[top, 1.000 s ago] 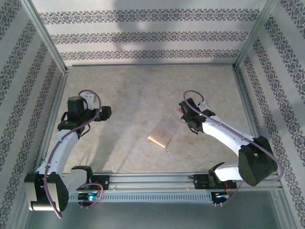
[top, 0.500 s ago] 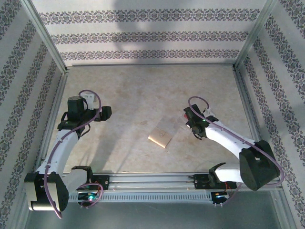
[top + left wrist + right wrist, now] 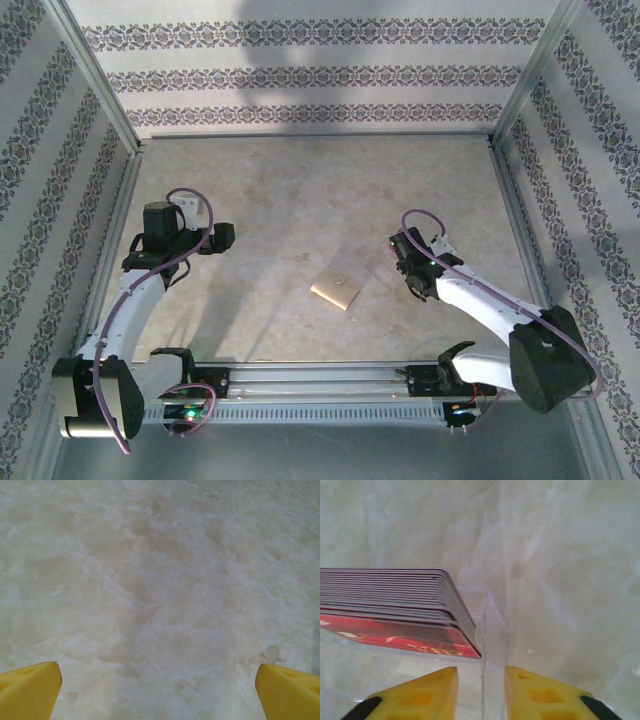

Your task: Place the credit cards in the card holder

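Marbled tabletop (image 3: pixel 560 555), credit cards (image 3: pixel 390 605) just ahead-left of right tool (image 3: pixel 481 672), narrowly parted, left tool (image 3: pixel 157 672) wide, both empty

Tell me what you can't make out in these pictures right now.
- Card holder, top view: too small to show pockets or snap.
- Card stack, right wrist view: cut off by the left edge, count unclear.
- Red card: print blurred, partly hidden by the stack.
- Clear case: see-through, its outline lost in the top view.
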{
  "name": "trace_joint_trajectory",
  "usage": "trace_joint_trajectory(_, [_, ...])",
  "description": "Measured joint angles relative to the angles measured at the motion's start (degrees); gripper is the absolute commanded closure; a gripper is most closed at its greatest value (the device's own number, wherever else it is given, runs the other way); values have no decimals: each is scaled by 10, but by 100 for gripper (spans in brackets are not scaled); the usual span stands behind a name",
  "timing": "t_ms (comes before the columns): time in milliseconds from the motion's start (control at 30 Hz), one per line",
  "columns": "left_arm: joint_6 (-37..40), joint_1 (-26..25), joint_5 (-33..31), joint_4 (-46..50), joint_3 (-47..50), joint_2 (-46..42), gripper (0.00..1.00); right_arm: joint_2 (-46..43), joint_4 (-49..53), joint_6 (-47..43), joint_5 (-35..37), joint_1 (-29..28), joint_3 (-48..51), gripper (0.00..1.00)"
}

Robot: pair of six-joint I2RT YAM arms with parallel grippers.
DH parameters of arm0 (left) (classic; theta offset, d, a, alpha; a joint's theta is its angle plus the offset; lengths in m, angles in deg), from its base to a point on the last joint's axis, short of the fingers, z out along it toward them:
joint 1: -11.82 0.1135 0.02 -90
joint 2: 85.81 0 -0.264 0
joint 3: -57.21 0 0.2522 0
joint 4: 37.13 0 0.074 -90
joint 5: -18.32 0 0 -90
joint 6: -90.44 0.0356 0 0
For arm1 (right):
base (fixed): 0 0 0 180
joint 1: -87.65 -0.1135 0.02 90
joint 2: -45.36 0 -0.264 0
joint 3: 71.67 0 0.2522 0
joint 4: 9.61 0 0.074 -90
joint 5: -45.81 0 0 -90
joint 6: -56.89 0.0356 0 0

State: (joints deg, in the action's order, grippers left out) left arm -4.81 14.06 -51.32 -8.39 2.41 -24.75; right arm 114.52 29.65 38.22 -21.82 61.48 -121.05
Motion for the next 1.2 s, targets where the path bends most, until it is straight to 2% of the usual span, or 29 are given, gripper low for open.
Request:
trace_joint_trajectory(267, [0,1,0,0,0,1,0,-92,64,-16,12,-38,-2,45])
trace_joint_trajectory(433, [-5,1,5,0,0,8,0,-114,129,-71,12,-63,-33,39])
trace_joint_trajectory(533, [-8,1,4,0,0,8,0,-102,171,-123,14,-84,-81,28])
trace_joint_trajectory(600, [-8,1,4,0,0,8,0,-90,185,-164,14,-110,-119,19])
trace_joint_trajectory(667, [-8,2,5,-1,0,7,0,-72,193,-204,11,-133,-151,16])
trace_joint_trajectory(867, [-9,5,5,-2,0,7,0,18,190,-320,-36,-184,-229,16])
trace_joint_trajectory(1067, [-9,5,6,-2,0,7,0,125,166,-400,-125,-202,-270,19])
trace_joint_trajectory(1200, [-9,5,6,-2,0,2,0,195,150,-433,-187,-202,-293,12])
